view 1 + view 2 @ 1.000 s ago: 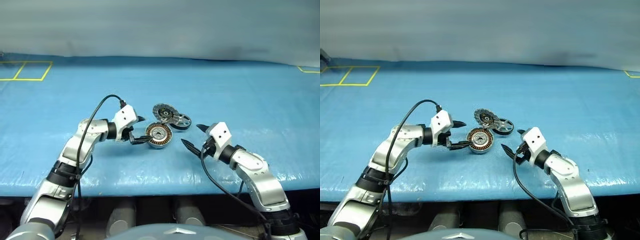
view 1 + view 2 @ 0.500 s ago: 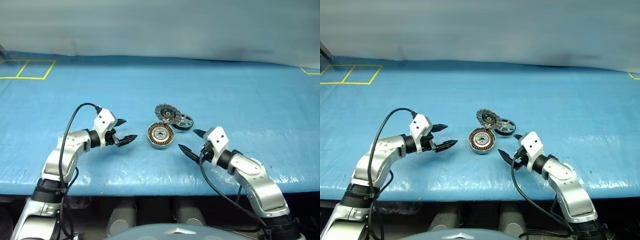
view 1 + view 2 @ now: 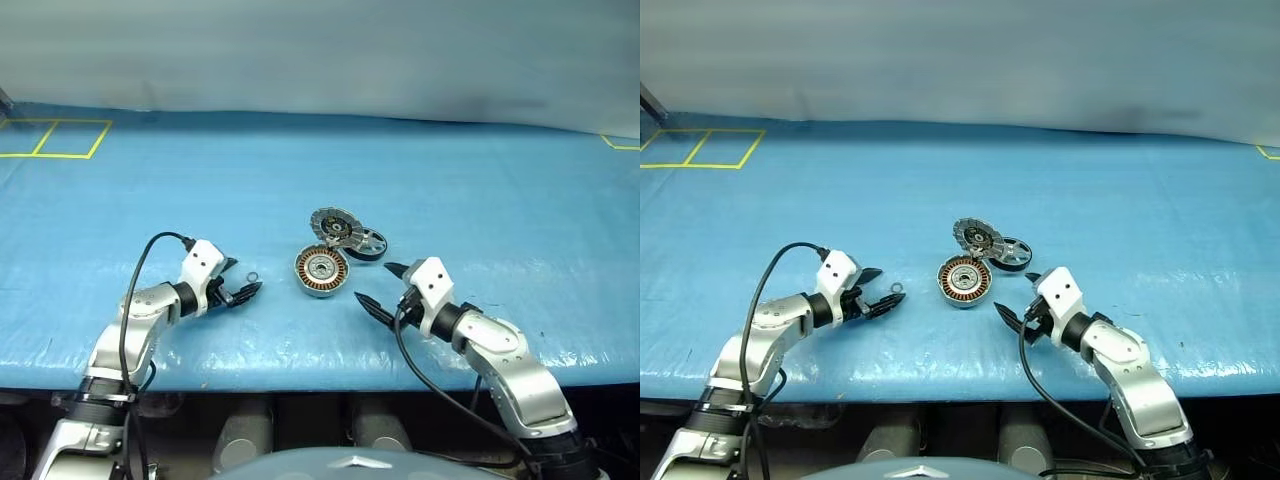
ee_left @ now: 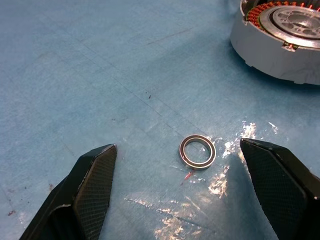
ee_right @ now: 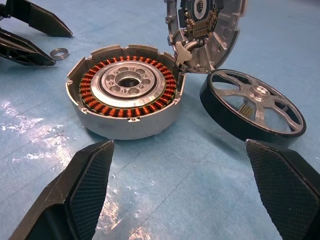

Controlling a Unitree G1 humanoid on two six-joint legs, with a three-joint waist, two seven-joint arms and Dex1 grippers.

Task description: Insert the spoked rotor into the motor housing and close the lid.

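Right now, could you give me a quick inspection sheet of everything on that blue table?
Surface: blue sheet, glossy, yellow tape lines at a far corner.
Job's things: motor housing open, copper-wound stator inside; lid tilted up at its edge; spoked rotor beside them, leaning.
Clutter: small metal ring lying loose.
End effectors: left end effector open around the ring, not touching; right end effector open, empty.
Cables: black cable looping off the left arm.
Surroundings: pale backdrop.

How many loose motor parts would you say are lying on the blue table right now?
4: motor housing centre; lid tilted behind it; spoked rotor leaning beside the lid; small ring between the left fingers.
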